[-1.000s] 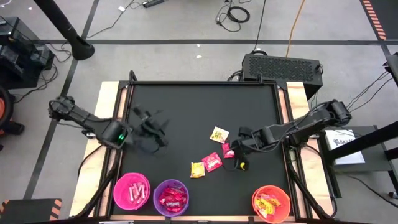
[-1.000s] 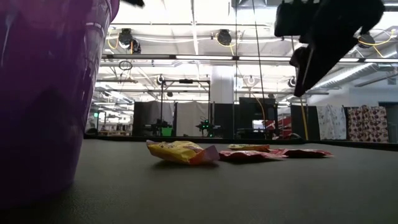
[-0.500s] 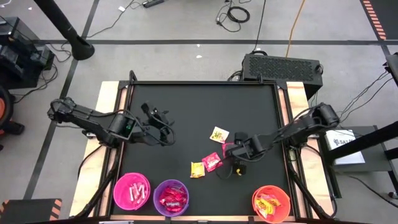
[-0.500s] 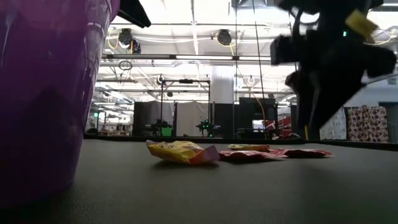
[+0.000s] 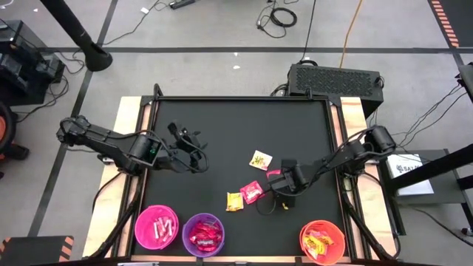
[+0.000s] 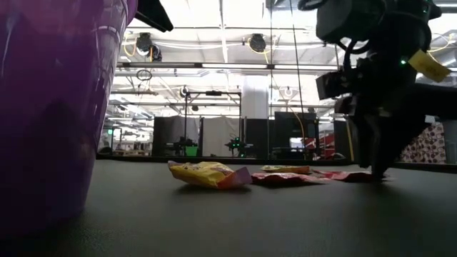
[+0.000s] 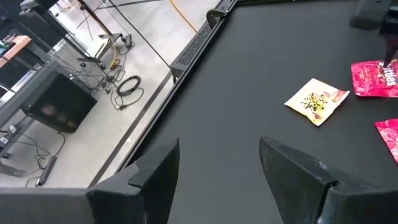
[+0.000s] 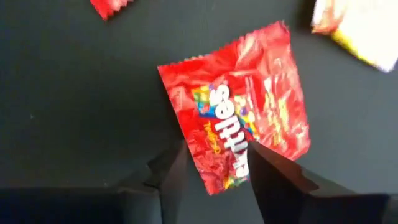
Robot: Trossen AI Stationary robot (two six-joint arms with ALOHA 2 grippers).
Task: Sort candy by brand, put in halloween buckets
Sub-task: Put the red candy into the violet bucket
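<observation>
on the black table [image 5: 222,125], the right gripper [image 5: 277,181] is down at the loose candy right of centre. its wrist view shows a red skittles packet [image 8: 239,121] lying flat with the two dark fingers [image 8: 171,171] astride its near edge; the jaws stand apart around the wrapper, and i cannot tell whether they pinch it yet. from above, that packet [image 5: 273,176] shows only partly beside the gripper.

three more packets lie loose close by: a yellow-white one [image 5: 259,159] toward the far side, a second red one [image 5: 252,192], and a small yellow one [image 5: 234,201] nearest the buckets. in the low view the yellow packet [image 6: 207,173] sits in front, with the red ones a flat strip behind it and the right arm coming down just beside them.

along the near edge stand the pink bucket [image 5: 157,226] with pale packets inside, the purple bucket [image 5: 203,233] touching it with red ones, and the orange bucket [image 5: 323,241], well apart at the right, with yellow ones.

the left gripper [image 5: 188,146] hovers over bare table at the left, fingers spread wide and holding nothing.
</observation>
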